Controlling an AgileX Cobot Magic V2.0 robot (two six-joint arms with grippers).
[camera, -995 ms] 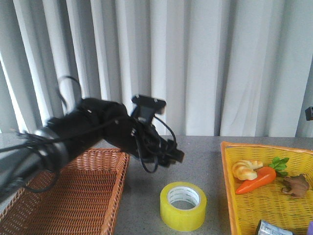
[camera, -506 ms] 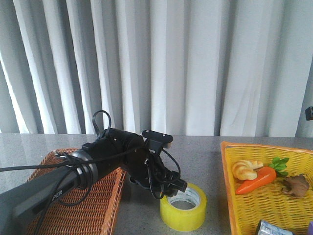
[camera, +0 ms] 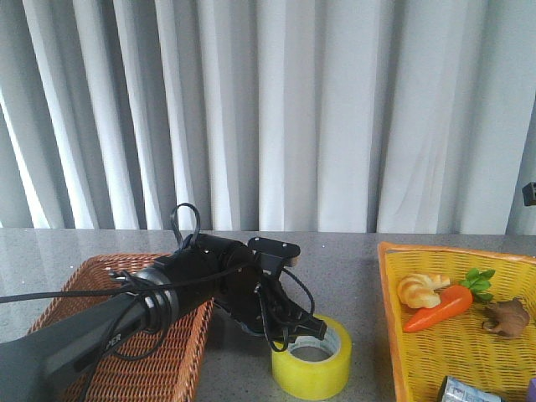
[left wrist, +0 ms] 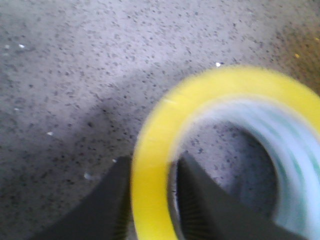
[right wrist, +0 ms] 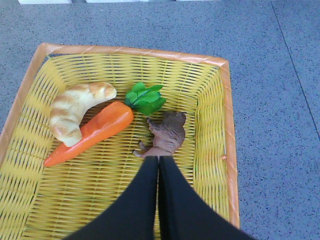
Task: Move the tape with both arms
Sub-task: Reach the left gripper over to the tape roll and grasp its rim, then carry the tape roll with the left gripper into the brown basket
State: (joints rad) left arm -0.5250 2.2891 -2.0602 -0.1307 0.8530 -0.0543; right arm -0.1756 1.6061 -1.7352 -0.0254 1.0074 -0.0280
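Looking forward over the table, my left gripper (camera: 308,328) is down at the roll of yellow packing tape (camera: 312,365), which lies flat on the grey tabletop (camera: 352,260) between the brown wicker basket (camera: 126,352) and the yellow basket (camera: 469,343); one finger reaches into the core at the near left wall. White lettering runs along my left arm, too blurred to read, and the print on the tape's white core is no clearer. From my left wrist, my two fingers (left wrist: 112,200) straddle the tape's wall (left wrist: 150,175), one outside and one inside, parted and close to it, though I cannot tell whether they press it yet. So I judge this the grasping step: next I need to pinch the wall firmly and lift straight up for the handover. From my right wrist, my right gripper (right wrist: 158,165) has its fingers pressed together on nothing, hovering over the yellow basket with a croissant (right wrist: 75,110), a carrot (right wrist: 95,130) and a small brown toy animal (right wrist: 167,134).
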